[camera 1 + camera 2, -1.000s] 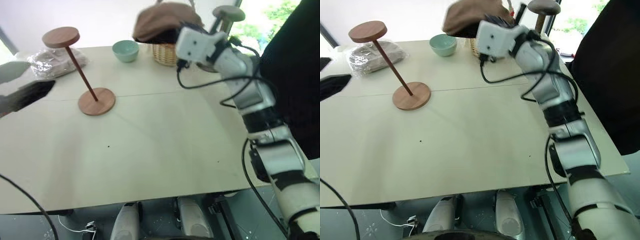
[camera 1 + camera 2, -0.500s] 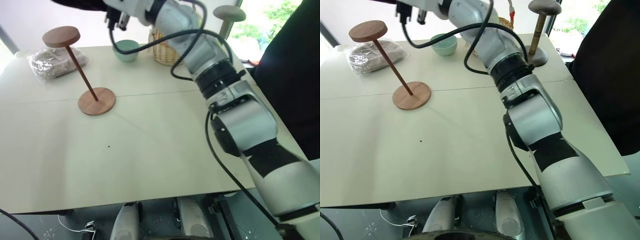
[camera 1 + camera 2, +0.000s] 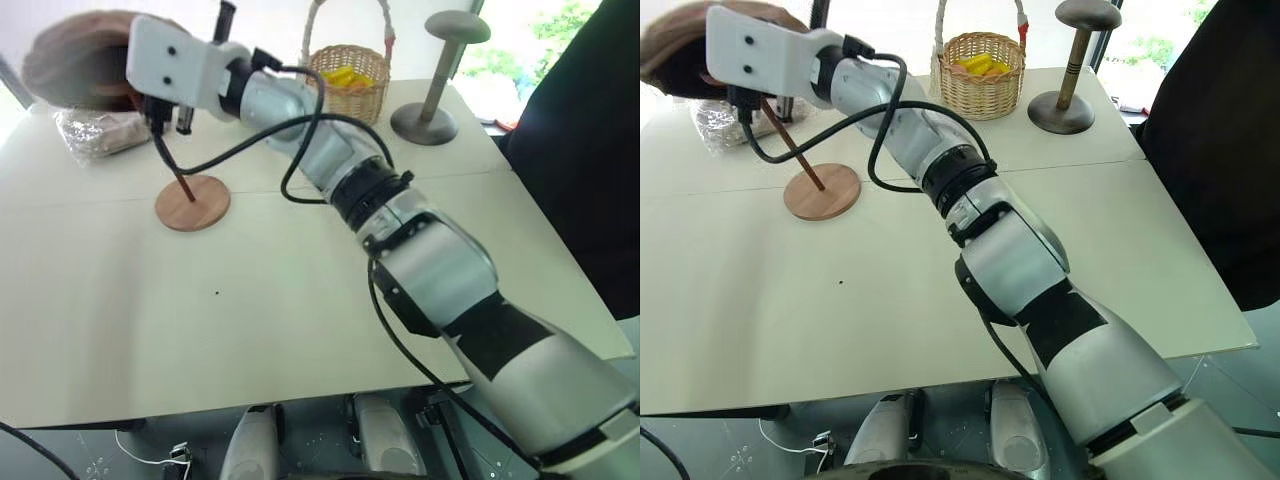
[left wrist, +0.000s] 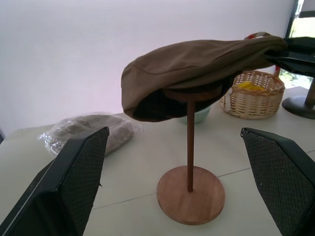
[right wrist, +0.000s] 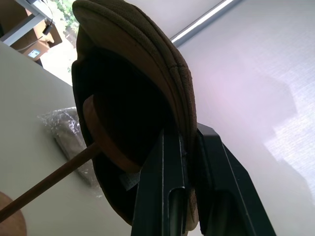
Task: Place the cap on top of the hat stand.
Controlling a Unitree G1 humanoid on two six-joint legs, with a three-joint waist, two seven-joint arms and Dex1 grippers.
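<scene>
The brown cap hangs over the round disc top of the hat stand, and the disc sits inside the cap's hollow underside. Whether the cap rests on the disc I cannot tell. My right gripper is shut on the cap's edge, reaching from the right across the table to its far left. In the head view the cap covers the top of the slanted rod, while the stand's base shows on the table. My left gripper is open, level with the stand and short of it, holding nothing.
A wicker basket with yellow things and a grey domed holder stand at the back right. A clear bag of grey stuff lies at the back left. A mint bowl sits behind the stand. A person in dark clothes stands at the right.
My right arm has swung left, carrying the cap from above the basket to over the stand's disc. The left gripper has drawn back out of the head views.
</scene>
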